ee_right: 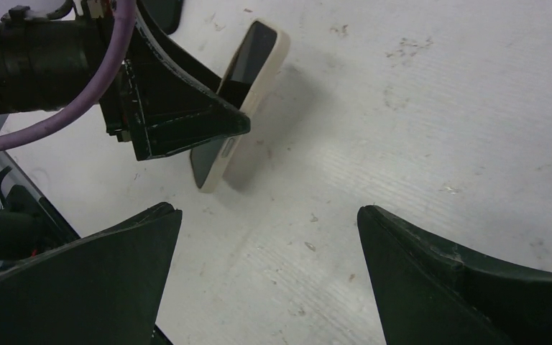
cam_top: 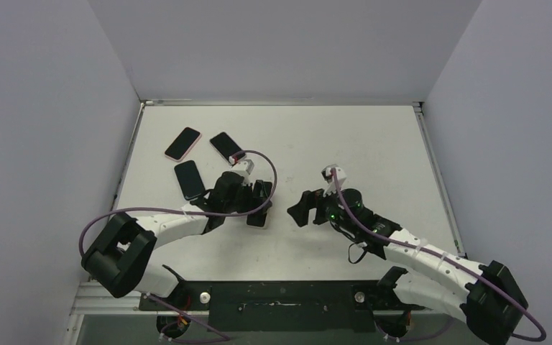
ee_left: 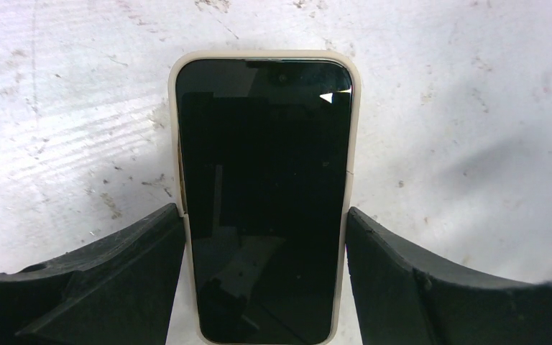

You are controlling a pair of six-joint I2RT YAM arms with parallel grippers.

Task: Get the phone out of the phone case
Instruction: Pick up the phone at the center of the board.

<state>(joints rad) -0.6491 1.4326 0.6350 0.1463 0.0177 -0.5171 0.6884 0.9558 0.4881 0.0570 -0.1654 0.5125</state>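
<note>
Fingers (ee_right: 100, 280) on your right arm gape empty just right of the phone (ee_left: 266, 194). Your left fingers (ee_left: 115, 273) pinch the long sides of its smooth, rounded cream case (ee_left: 172, 93), tilted off the scuffed white surface (ee_left: 460, 108). Glossy black glass sits fully inside; extraction looks unstarted. Beyond it, a pink-cased phone (cam_top: 182, 144) lies flat.

Scuffed white table (cam_top: 345, 136) — three phones (cam_top: 189, 179) flat, screens up, near its far-left corner.
</note>
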